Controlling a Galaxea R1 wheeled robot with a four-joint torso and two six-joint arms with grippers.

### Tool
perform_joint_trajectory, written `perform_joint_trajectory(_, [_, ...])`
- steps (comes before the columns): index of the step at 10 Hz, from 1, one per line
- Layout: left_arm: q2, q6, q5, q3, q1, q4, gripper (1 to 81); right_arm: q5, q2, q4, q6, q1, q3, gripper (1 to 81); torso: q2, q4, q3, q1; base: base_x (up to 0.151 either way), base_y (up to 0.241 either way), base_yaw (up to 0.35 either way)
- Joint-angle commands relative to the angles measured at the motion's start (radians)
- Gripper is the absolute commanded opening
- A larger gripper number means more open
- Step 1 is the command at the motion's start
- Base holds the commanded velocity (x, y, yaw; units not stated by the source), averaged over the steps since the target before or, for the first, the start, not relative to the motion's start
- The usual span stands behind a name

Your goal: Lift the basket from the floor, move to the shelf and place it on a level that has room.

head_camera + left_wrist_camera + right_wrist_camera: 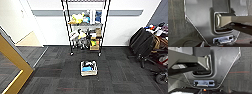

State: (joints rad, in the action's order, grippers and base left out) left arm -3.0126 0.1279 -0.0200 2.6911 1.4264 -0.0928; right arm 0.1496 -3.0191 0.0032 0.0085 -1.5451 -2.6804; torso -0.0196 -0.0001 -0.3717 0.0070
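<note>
Dark grey carpet tiles cover the floor (117,75), white wall behind, a yellow-framed panel (15,62) leaning at the left, a dark chair and clutter (150,47) at the right. You have the basket (88,68) sitting on the floor straight ahead, a little in front of the shelf (86,27) and apart from its casters. It is a pale rectangular basket with a darker rim, holding something blue and some dark items; handles too small to make out. Both wrist cameras look at the robot's own body and the carpet, so you cannot tell how far either set of fingers is open or whether they grip anything; nothing suggests a hold on the basket. Likely step: closing in for the lift. Keep the basket centred, stop short of it, and bend squarely so both arms reach its short ends evenly. The shelf's top tier (86,1) looks bare; the middle ones are crowded.
</note>
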Motion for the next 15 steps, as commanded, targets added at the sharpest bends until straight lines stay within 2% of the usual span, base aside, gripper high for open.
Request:
perform_joint_trajectory(1, [0.001, 0.006, 0.074, -0.002, -0.019, 0.001, 81.1, -0.062, -0.003, 0.012, 0.004, -0.001, 0.005, 81.1, 0.000, 0.000, 0.000, 0.000, 0.093, 0.000, 0.000])
perform_joint_trajectory(7, [0.004, 0.006, 0.075, -0.002, -0.017, 0.001, 81.1, -0.067, -0.005, 0.012, 0.004, -0.001, 0.005, 81.1, 0.001, 0.000, -0.001, 0.000, 0.123, 0.000, 0.000])
perform_joint_trajectory(15, [0.003, 0.004, 0.075, -0.002, -0.017, 0.004, 81.1, -0.061, -0.003, 0.034, 0.002, -0.002, -0.002, 81.1, 0.002, 0.000, -0.001, 0.000, 0.153, 0.000, 0.000])
